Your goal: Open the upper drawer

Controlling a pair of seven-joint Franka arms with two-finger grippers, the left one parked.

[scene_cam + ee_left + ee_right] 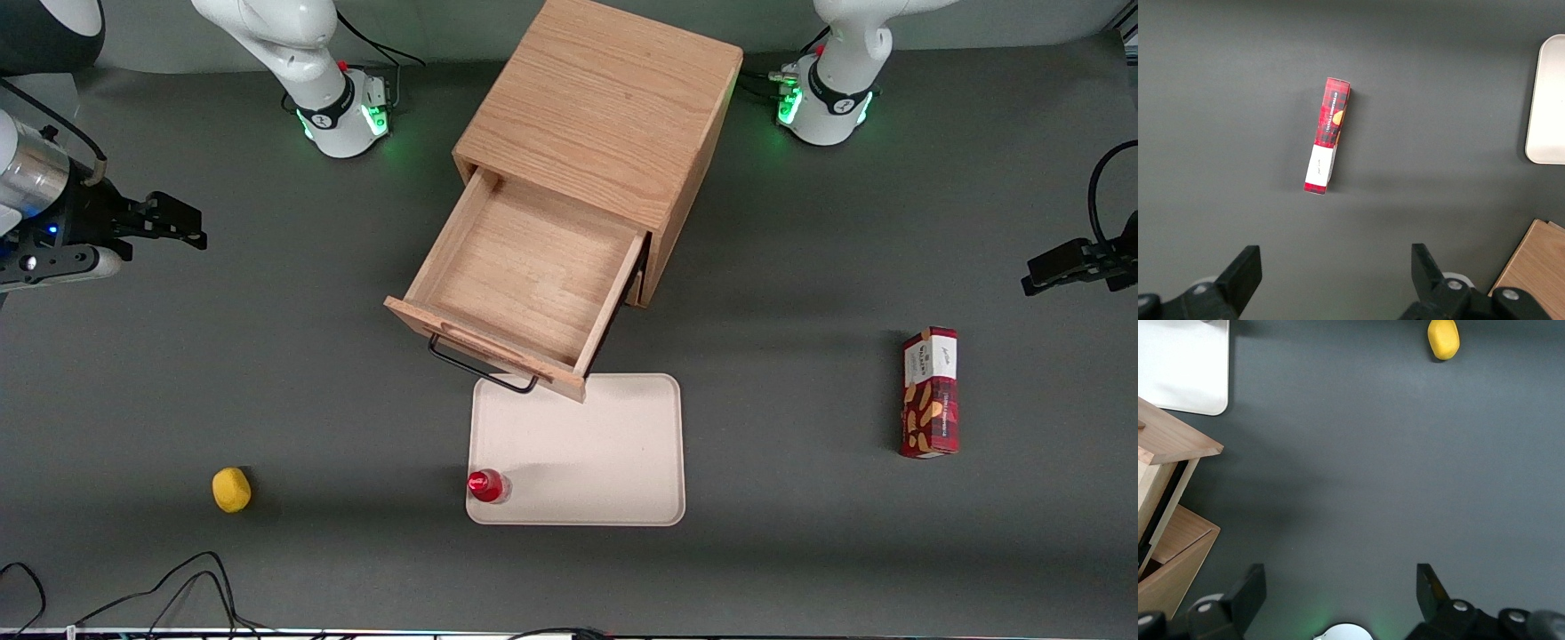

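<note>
Hovering over bare table (267, 356) at the working arm's end, end effector (182, 227) with fingers spread apart and nothing between them, well clear of everything. Upper drawer (524, 276) well apart from the end effector, sideways toward the table's middle and slightly nearer the front camera, already pulled far out of the cabinet (605, 116) with its bare wooden floor exposed. Drawer's travel axis running out of the cabinet toward the front camera on a slant, angled a little toward the working arm's end; long black handle (480, 369) lying crosswise to that axis along the front panel, its end hanging just above the rim of the tray (587, 453). Judged from this: task looks essentially complete, with little or no travel left; any further pull would mean reaching sideways across open table to the handle, then drawing along the same slanted line. Working arm clearly the nearer one to the handle's free end. Farther from the end effector, nearer the front camera: yellow lemon-like object (231, 489), a red-capped bottle (487, 485) on the tray, and a red box (930, 391) toward the parked arm's end.
</note>
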